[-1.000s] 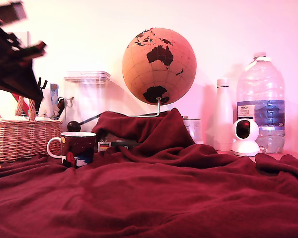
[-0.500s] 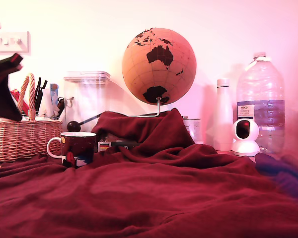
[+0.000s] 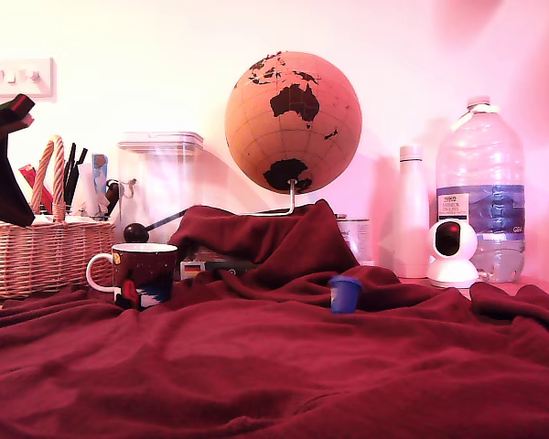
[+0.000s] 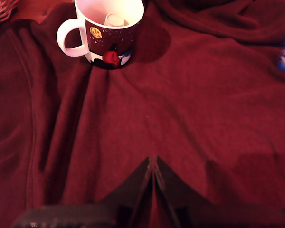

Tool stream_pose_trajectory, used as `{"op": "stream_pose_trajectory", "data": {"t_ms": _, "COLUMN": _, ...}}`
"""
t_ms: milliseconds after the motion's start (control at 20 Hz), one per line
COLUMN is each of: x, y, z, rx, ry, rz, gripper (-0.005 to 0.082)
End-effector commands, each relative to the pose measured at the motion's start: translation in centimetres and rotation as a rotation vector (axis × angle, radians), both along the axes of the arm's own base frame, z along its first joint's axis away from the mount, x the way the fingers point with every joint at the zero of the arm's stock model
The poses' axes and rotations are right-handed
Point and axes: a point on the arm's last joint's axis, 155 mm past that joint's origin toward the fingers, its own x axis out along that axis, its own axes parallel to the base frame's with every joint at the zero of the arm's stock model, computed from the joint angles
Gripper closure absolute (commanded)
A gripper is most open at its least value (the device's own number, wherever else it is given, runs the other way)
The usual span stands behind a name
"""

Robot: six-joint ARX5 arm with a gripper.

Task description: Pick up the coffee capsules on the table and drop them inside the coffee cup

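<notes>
One pale capsule (image 4: 115, 19) already lay inside the coffee cup (image 4: 111, 35). A blue capsule (image 3: 345, 294) stood on the red-draped worktop (image 3: 274, 366), well apart from it, not yet collected. My tool (image 4: 153, 172) hung pinched together, holding nothing.

A blue capsule (image 3: 345, 294) now sits on the red cloth (image 3: 284, 366) to the exterior view's right of the mug (image 3: 144, 273), where nothing lay half a second ago, and my arm (image 3: 2, 165), a blur high up a second ago, has settled lower at that view's left edge.
</notes>
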Motion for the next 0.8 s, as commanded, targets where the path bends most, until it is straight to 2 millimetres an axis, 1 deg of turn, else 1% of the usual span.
{"op": "stream_pose_trajectory", "data": {"t_ms": 0, "x": -0.2, "y": 0.1, "z": -0.4, "rx": -0.005, "ry": 0.002, "rz": 0.005, "gripper": 0.0790}}
{"op": "stream_pose_trajectory", "data": {"t_ms": 250, "x": 0.4, "y": 0.0, "z": 0.5, "rx": -0.013, "ry": -0.040, "rz": 0.004, "gripper": 0.0790}}
{"op": "stream_pose_trajectory", "data": {"t_ms": 500, "x": 0.5, "y": -0.1, "z": 0.6, "rx": -0.010, "ry": -0.050, "rz": -0.001, "gripper": 0.0789}}
{"op": "stream_pose_trajectory", "data": {"t_ms": 750, "x": 0.6, "y": -1.8, "z": 1.5, "rx": -0.022, "ry": -0.089, "rz": -0.047, "gripper": 0.0789}}
